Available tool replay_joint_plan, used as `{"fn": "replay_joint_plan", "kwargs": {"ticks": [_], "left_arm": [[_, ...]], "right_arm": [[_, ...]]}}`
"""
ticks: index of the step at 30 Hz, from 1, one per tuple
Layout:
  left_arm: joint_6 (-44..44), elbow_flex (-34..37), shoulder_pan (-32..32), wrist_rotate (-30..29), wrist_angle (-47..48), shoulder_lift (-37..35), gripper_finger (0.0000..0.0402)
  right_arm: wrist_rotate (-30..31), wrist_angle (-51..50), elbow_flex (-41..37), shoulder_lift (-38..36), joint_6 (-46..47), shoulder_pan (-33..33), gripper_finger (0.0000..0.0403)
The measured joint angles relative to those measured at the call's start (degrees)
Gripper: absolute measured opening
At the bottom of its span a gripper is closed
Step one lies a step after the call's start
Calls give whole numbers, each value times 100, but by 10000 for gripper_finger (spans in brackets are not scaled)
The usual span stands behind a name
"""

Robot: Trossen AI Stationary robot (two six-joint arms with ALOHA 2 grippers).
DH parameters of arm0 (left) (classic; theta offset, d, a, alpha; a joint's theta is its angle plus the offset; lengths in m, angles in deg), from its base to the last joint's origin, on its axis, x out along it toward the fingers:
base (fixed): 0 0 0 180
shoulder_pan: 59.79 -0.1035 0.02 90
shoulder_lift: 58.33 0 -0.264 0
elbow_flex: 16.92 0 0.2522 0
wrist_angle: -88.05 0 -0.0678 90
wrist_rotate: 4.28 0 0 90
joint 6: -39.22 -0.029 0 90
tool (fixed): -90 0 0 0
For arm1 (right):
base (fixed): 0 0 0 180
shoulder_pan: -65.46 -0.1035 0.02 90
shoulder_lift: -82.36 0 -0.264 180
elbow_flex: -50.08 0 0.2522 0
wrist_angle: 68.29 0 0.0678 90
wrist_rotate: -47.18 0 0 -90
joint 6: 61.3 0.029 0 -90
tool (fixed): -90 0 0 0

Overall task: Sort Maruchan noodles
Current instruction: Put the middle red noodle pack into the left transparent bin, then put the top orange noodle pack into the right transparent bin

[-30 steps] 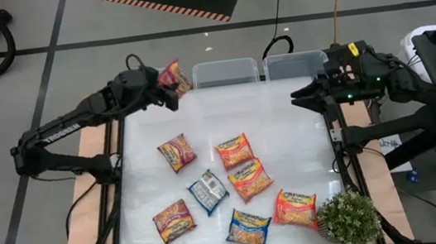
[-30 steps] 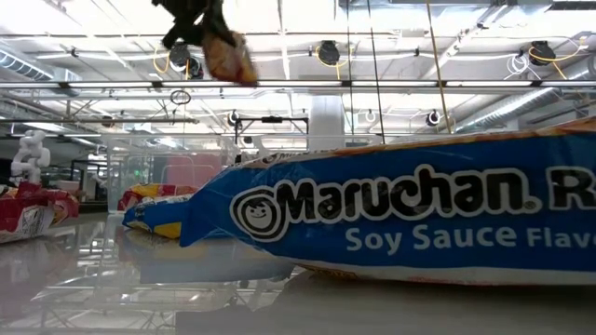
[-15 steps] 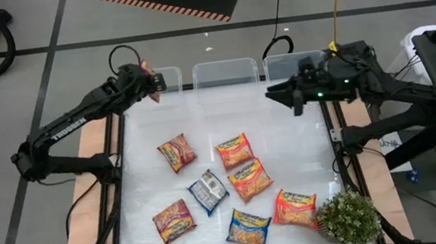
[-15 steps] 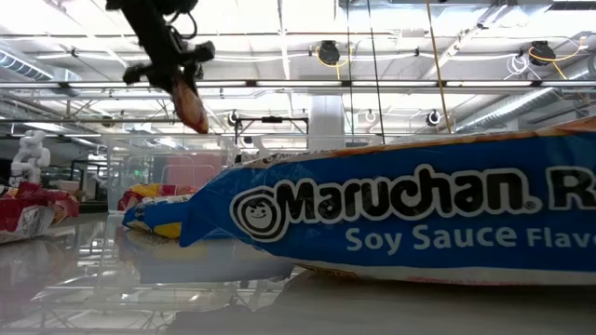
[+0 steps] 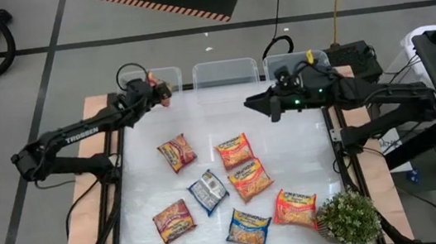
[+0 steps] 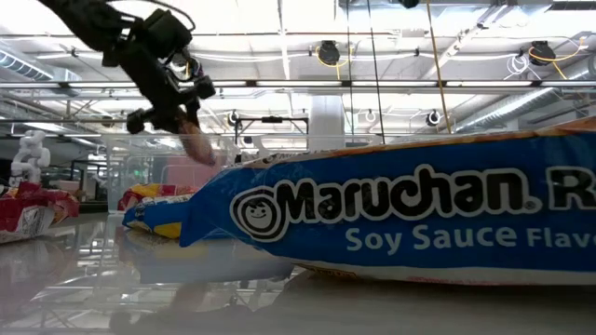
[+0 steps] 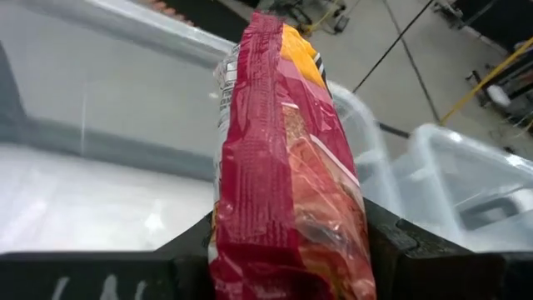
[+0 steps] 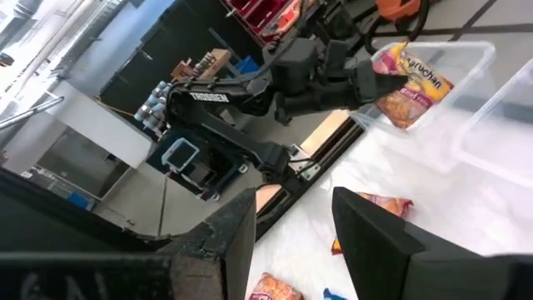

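Observation:
My left gripper point(image 5: 156, 92) is shut on a dark red Maruchan packet point(image 7: 283, 167) over the left clear bin point(image 5: 169, 75) at the table's far edge. The low view shows the packet point(image 6: 198, 144) slanting down below the fingers. My right gripper point(image 5: 253, 105) is open and holds nothing. It hovers over the far right part of the table, its fingers point(image 8: 237, 233) apart. Several more packets lie flat on the table: two dark red point(image 5: 177, 152), three orange point(image 5: 250, 178), one blue/silver point(image 5: 207, 191) and one blue point(image 5: 249, 228). My left gripper pinches the dark red packet at its near end point(image 7: 287, 250), one finger point(image 7: 187, 250) on each flat face. The fingers come slanting down from the table's left. The packet is lifted clear, edge-up in the wrist view, and sticks out beyond the fingertips toward the left bin.
Three clear bins stand in a row along the far edge: left, middle point(image 5: 225, 71) and right point(image 5: 294, 63). A small potted plant point(image 5: 349, 219) sits at the near right corner. A blue packet fills the low view's foreground point(image 6: 400, 219).
My left gripper has carried the dark red packet toward the table's left and down toward the left bin. The packet has turned and still slants downward. My right gripper has moved toward the table's left, out over the far part of the table.

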Motion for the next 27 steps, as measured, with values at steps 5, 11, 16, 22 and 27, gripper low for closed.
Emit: {"fn": "replay_joint_plan", "kwargs": {"ticks": [5, 11, 16, 22, 27], "left_arm": [[8, 388, -4, 75, -319, 11, 150], [43, 469, -50, 77, -349, 9, 174], [43, 460, -165, 75, -384, 2, 226], [-173, 458, -287, 440, -693, -172, 258], [-526, 388, -288, 486, -574, -636, 259]], "right_arm": [[11, 406, 0, 188, 6, -51, 155], [133, 592, -4, 266, -4, -49, 155], [131, 585, -4, 260, -33, -49, 155], [126, 587, -4, 259, -113, -47, 155], [106, 584, -4, 247, -183, -47, 155]]}}
